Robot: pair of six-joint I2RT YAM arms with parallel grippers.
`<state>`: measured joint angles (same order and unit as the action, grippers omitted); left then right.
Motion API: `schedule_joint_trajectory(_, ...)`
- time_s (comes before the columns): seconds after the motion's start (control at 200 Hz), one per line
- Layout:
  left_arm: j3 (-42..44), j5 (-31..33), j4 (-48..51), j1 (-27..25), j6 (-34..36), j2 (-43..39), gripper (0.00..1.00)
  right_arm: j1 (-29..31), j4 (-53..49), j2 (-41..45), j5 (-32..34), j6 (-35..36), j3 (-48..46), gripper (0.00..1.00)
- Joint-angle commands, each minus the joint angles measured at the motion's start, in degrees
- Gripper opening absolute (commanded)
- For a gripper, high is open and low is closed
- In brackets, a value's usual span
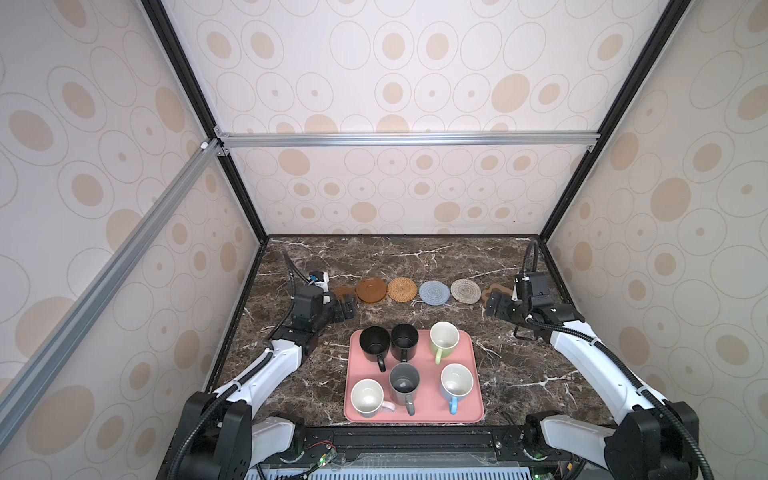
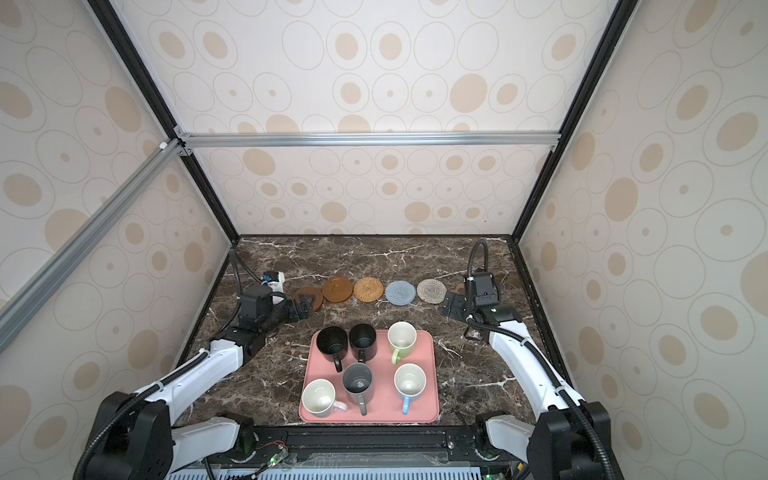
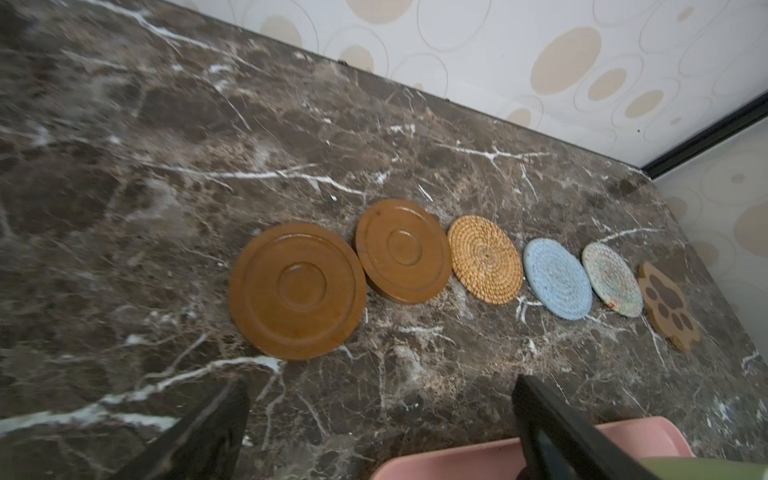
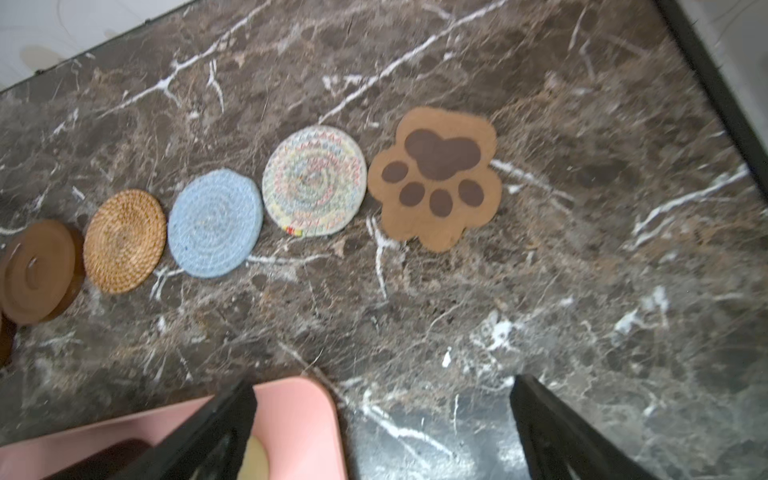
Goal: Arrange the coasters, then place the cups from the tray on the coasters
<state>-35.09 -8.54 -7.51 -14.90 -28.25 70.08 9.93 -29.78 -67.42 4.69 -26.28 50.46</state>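
Six coasters [image 2: 368, 289] lie in one row across the far half of the surface [image 1: 415, 257], edge to edge or nearly so. From the left comes a brown wooden disc [image 3: 297, 291] turned with concentric rings. Next is a second wooden disc [image 3: 403, 250], thick at the rim, then a round rattan coaster [image 3: 485, 259] coiled tight and honey-coloured. After it come a soft blue-grey woven coaster [image 3: 557, 279], a whitish woven coaster [image 3: 612, 279] flecked with pastel threads, and a flat paw-shaped coaster [image 3: 667, 303] with darker pads.

At the row's left end the left end effector [image 1: 345, 309] hangs over the near edge of the first disc, jaws wide apart and empty.

Nearer me, well apart from the row, sits the pink tray [image 1: 428, 374], a smooth rectangle with rounded corners and a low rim. All the cups [image 2: 357, 382] stand upright on it, handles toward the near edge but for one that points right. The back row holds a black mug [image 1: 374, 343], a second black mug [image 1: 404, 340] and a light green mug [image 1: 444, 338]. In front stand a white mug with a pinkish handle [image 1: 367, 397], a grey mug [image 1: 404, 384] and a light blue mug [image 1: 456, 382].

At the row's right end the right end effector [image 1: 496, 307] partly hides the paw in both top views, jaws spread with nothing between them.

Dark brown marble with white veins covers the surface. Cream wallpaper [image 1: 374, 195] with tan ovals and thin rings lines the booth, framed by black posts and an aluminium crossbar [image 1: 407, 138].
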Motion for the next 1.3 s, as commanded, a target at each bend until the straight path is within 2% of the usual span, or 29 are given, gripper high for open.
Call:
schedule_joint_trajectory(0.0,-4.7,-2.4,1.2,-2.1,-2.2,3.7,1.0,1.2,-3.2,1.8,-6.9,-2.2,-0.5,1.0)
schedule_joint_trajectory(0.1,-7.5,-2.9,1.5,-3.2,-3.2,7.9,1.0,1.6,-2.6,2.9,-12.4,-1.2,-1.4,1.0)
schedule_joint_trajectory(0.255,-11.5,-5.5,0.4,-4.1,-3.2,14.0,1.0,1.9,-2.3,4.4,-16.4,0.1,-2.1,1.0)
schedule_joint_trajectory(0.53,-25.4,-10.0,6.9,-6.8,1.6,28.4,1.0,2.4,-4.2,5.8,-18.1,0.0,-2.6,1.0)
schedule_joint_trajectory(0.81,-35.1,-11.2,9.8,-7.3,1.1,39.4,1.0,3.0,-5.5,6.5,-20.8,1.0,-2.6,1.0)
schedule_joint_trajectory(1.045,-41.0,-12.6,12.0,-7.6,1.4,45.5,1.0,3.3,-6.1,6.3,-20.6,0.5,-3.0,1.0)
schedule_joint_trajectory(1.296,-42.3,-11.7,13.4,-7.7,2.1,48.4,1.0,3.8,-5.7,5.8,-21.4,0.8,-2.9,1.0)
